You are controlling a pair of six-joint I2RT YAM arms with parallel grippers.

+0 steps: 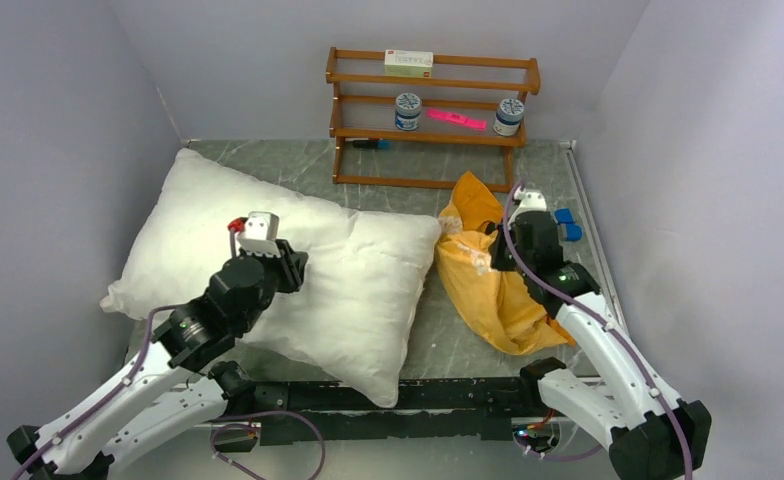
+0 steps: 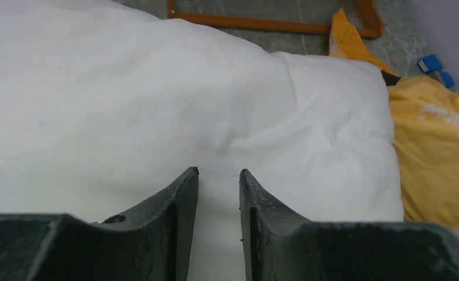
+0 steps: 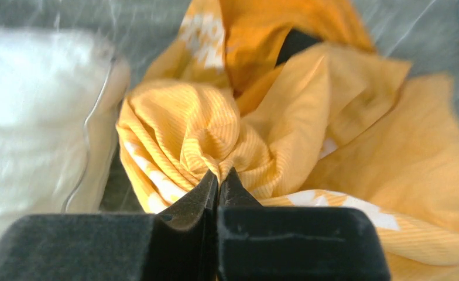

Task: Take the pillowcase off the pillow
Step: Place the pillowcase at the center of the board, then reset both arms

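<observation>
Left fingers (image 2: 187, 188) parted above pillow (image 2: 157, 88), we note | right fingers (image 3: 218, 178) clamped on pillowcase (image 3: 204, 134) | pillowcase off, beside pillow on desk (image 1: 443, 350)

1. From above, the left gripper (image 1: 286, 262) has its fingertips tucked under its own wrist, so you can't see them against the pillow (image 1: 368, 290).
2. Same deal on the other side. The right gripper (image 1: 490, 255) is buried under its wrist, which also covers a chunk of the pillowcase (image 1: 478, 300).
3. Left wrist view: the pillow runs off the left and top edges. Can't tell if the fingertips actually touch it.
4. Right wrist view: the pillow's a blurry white smear, cut off at the left. The pillowcase lettering is too crumpled and soft to read.
5. Shelf (image 1: 433, 140): labels on the jars (image 1: 408, 110) and the box (image 1: 409, 63) are way too tiny.
6. Blue thing (image 1: 566, 222) beside the right arm is half hidden, no clue what it is.
</observation>
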